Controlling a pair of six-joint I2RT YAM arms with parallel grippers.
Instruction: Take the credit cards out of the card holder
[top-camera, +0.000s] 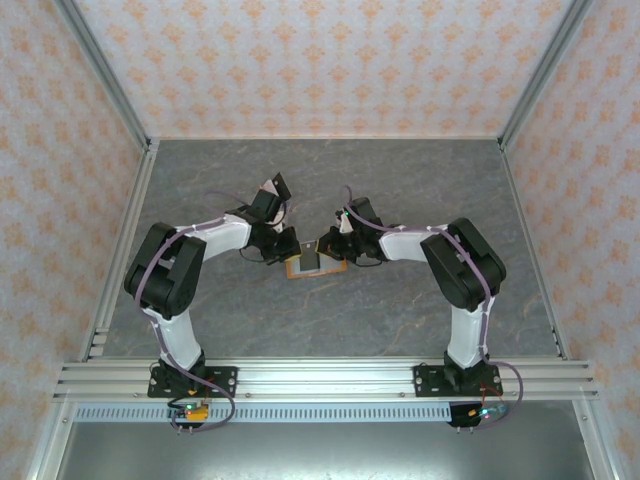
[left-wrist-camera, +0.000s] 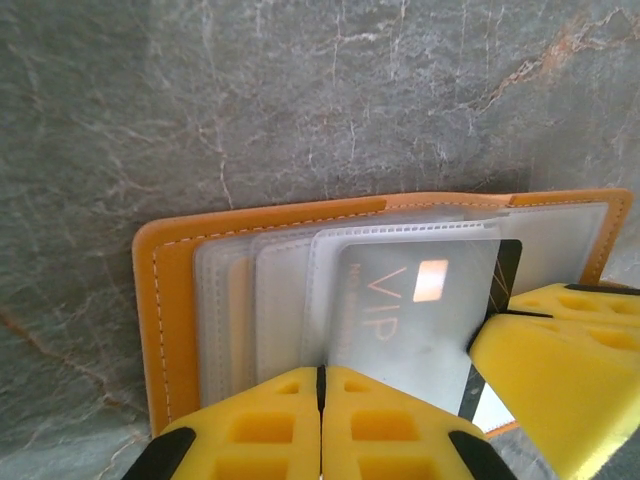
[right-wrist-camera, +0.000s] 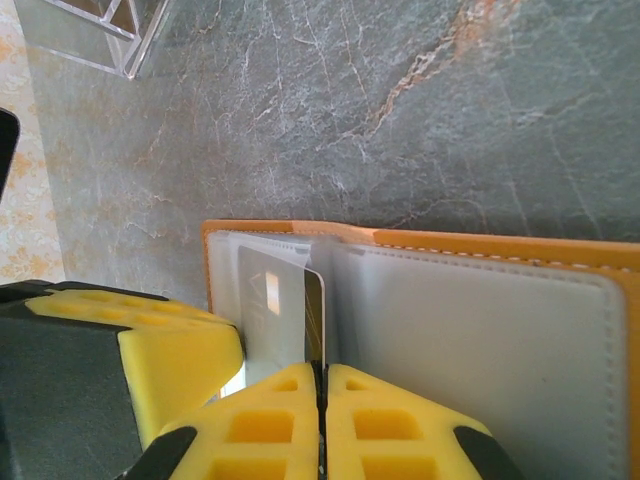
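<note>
The orange card holder (top-camera: 318, 268) lies open on the grey table between my two grippers. Its orange rim (left-wrist-camera: 165, 320) frames several frosted sleeves. A black card (left-wrist-camera: 507, 265) with VIP lettering sits in the front sleeve, its dark edge sticking out sideways. My left gripper (left-wrist-camera: 321, 385) is shut on that sleeve's edge. My right gripper (right-wrist-camera: 322, 378) is shut on the black card's (right-wrist-camera: 314, 320) exposed edge, and its yellow fingers (left-wrist-camera: 560, 360) show at the right of the left wrist view. From above, the left gripper (top-camera: 287, 248) and right gripper (top-camera: 337, 250) meet over the holder (right-wrist-camera: 520, 245).
The left gripper's yellow finger (right-wrist-camera: 170, 345) sits close beside the right jaws. A clear plastic frame (right-wrist-camera: 100, 30) stands at the table's far corner. Aluminium rails (top-camera: 125, 250) border the table, with patterned walls behind.
</note>
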